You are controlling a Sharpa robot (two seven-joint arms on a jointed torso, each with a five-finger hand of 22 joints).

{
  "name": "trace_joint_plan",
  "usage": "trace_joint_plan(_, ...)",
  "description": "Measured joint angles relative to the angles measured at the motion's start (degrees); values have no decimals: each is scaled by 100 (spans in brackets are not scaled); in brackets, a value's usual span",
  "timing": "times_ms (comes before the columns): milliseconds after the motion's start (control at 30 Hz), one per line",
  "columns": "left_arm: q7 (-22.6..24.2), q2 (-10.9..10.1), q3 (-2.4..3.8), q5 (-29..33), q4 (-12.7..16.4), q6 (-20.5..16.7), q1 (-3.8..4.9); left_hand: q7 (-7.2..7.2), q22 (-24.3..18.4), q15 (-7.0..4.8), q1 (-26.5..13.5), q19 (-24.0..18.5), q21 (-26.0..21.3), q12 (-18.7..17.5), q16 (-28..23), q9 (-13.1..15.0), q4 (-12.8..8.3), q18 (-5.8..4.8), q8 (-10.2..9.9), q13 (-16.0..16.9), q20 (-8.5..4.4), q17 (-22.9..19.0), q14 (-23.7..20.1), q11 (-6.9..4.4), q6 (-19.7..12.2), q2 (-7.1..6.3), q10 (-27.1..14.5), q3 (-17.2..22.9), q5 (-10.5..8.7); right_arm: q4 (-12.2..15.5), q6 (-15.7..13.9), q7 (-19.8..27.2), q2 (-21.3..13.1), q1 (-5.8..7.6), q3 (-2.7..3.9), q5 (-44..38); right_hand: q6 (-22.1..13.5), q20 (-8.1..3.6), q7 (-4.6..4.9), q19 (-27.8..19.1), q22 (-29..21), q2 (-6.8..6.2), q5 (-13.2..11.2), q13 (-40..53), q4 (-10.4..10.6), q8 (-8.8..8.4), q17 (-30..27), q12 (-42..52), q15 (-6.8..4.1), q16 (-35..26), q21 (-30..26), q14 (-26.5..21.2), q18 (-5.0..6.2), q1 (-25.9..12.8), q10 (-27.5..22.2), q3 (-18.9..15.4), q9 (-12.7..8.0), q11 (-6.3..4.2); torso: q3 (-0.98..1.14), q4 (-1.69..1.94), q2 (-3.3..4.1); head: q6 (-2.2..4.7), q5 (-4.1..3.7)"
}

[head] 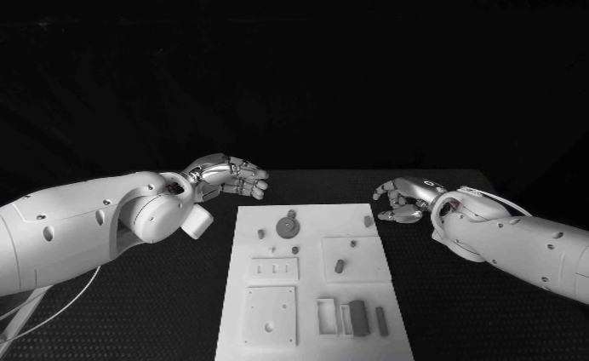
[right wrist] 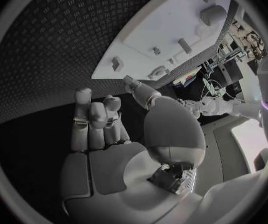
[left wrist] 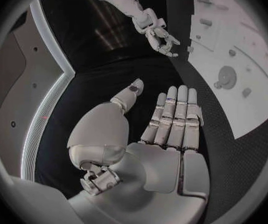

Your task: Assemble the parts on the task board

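The task board (head: 310, 280) lies flat in the middle of the bench (head: 160, 293), and both hands hang off it, one at each of its far corners, holding nothing. The left hand (head: 228, 175) hovers just beyond the board's far left corner with its fingers (left wrist: 174, 115) laid straight and side by side, thumb apart; the right hand (head: 405, 199) sits just off the far right corner, fingers (right wrist: 91, 119) loosely curled but not closed on anything. On the board the round part (head: 288, 226) rests near the far edge, a small part (head: 340, 266) lies on a raised square near the middle, and the dark block (head: 358, 317) stands beside an open slot at the near edge. The step in hand looks like the first reach: it would go best by picking one loose part, lowering the nearer hand straight over it, and pinching it by its sides without nudging its neighbours.
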Motion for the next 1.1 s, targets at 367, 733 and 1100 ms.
trace_joint_plan(367,7,-25,0,-4,12,6,-3,0,0,0,0,0,0,0,0,-1,0,0,0,4,0,5,0,0,0,0,0,0,0,-235,47,175,147,-206,-2,67,-21,1,-19,-2,0,23,0,0,-73,0,5,0,-14,0,0,-30,-1,68,-31,-10,0,10,49,9,39,-46,26)
trace_joint_plan(733,8,-45,1,-5,64,13,-3,0,0,0,0,0,0,0,0,-1,0,0,0,4,0,4,0,20,0,0,-20,0,0,-356,45,240,236,-227,1,103,-30,4,-26,-4,0,23,0,-1,-103,30,11,0,-13,1,0,-31,0,68,-49,-8,1,13,99,24,94,-62,49)
trace_joint_plan(1100,5,-56,1,-7,110,14,-3,0,0,0,0,0,0,0,0,-2,0,0,0,8,0,9,-1,20,0,0,-20,0,0,-531,59,268,357,-288,2,128,-19,11,-37,-11,0,78,0,5,-103,51,16,0,-12,0,0,-31,0,58,-56,-8,3,19,132,54,143,-64,63)
